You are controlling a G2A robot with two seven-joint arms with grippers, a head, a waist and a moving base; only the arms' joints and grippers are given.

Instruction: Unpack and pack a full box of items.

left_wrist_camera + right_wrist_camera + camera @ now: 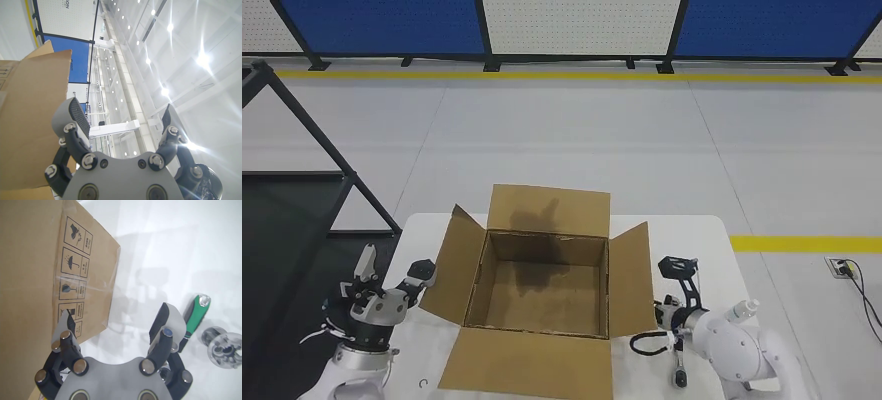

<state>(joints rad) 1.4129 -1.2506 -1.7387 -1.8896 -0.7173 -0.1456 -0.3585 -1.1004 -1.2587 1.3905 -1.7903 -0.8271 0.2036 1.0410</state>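
An open cardboard box (542, 290) stands mid-table with all its flaps folded out; inside I see bare cardboard floor. My left gripper (394, 272) is just off the box's left flap, pointing up, open and empty. In the left wrist view that gripper (121, 104) faces the ceiling, with the flap (34, 106) beside one finger. My right arm (727, 345) sits by the box's right side. The right gripper (115, 311) is open and empty, one finger close to the printed box wall (37, 266). A green-handled tool (196, 315) and a metal wheel-shaped part (223, 347) lie on the table beside it.
The white table (692, 235) ends close behind and beside the box. A small metal tool (679, 375) lies near the front right. A black frame (302, 130) stands off the table's left; blue partition panels (382, 25) line the far floor.
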